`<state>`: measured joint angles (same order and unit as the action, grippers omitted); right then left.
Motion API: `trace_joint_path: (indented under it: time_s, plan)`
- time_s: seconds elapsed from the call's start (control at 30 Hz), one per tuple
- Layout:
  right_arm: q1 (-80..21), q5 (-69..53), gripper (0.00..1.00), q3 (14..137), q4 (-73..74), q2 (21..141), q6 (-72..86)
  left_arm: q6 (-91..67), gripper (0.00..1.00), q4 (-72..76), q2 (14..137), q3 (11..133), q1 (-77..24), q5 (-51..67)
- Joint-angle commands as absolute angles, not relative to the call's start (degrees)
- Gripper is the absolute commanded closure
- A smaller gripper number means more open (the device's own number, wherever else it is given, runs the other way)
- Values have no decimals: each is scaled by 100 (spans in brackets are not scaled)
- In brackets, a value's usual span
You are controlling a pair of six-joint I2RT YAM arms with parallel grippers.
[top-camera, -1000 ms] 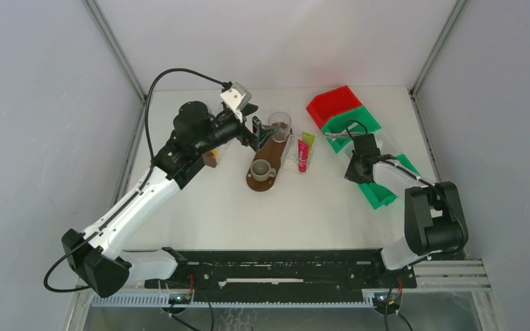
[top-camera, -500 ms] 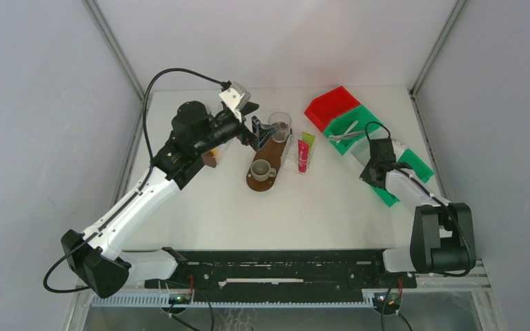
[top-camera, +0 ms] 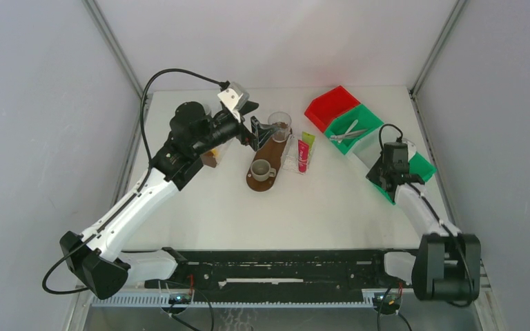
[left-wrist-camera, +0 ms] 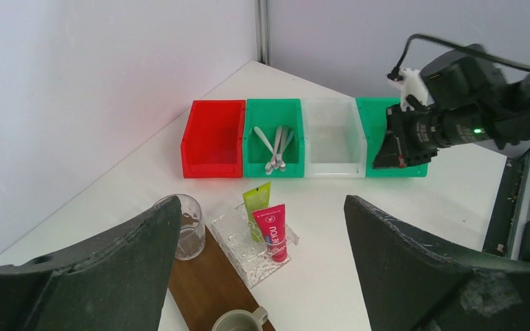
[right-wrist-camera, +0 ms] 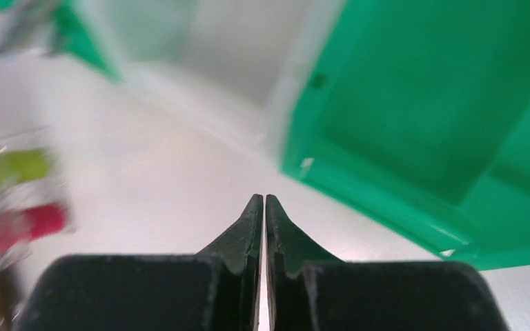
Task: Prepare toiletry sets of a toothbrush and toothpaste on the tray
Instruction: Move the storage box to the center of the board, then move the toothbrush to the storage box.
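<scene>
This is a robotics lab test cell, not a lived-in room. A bare white table (top-camera: 317,214) is boxed in by plain pale wall panels (top-camera: 41,103) that meet at metal posts (top-camera: 114,48) in the far corners. Two robot arms, the left arm (top-camera: 138,200) and the right arm (top-camera: 421,207), are bolted to a black rail (top-camera: 283,265) along the table's near edge. A loose black cable (top-camera: 179,69) loops over the left one. Red, green and clear plastic bins (left-wrist-camera: 210,165) stand in a tidy row at the far right corner.
</scene>
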<state>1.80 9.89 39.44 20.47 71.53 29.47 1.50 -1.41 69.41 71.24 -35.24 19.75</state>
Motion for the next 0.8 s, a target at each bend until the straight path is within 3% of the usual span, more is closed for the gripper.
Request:
trace_joint_path:
  time_s: [0.0,0.07,0.13,0.47,0.77]
  plan:
    - [-147,-570,88,3665,670,5999,2046,203,9,97,6765,7040,-3551,2031]
    - [-369,-611,69,3586,231,5673,1972,215,9,97,6768,7029,-3552,2022]
    - [-421,-667,59,3698,-19,5788,2051,212,9,112,6750,7015,-3551,2021]
    - [-502,-1030,53,5755,439,7878,2156,203,8,318,6688,6850,-3508,2052]
    - [-419,-1584,50,6617,773,9269,2131,168,8,482,6662,6741,-3446,2142]
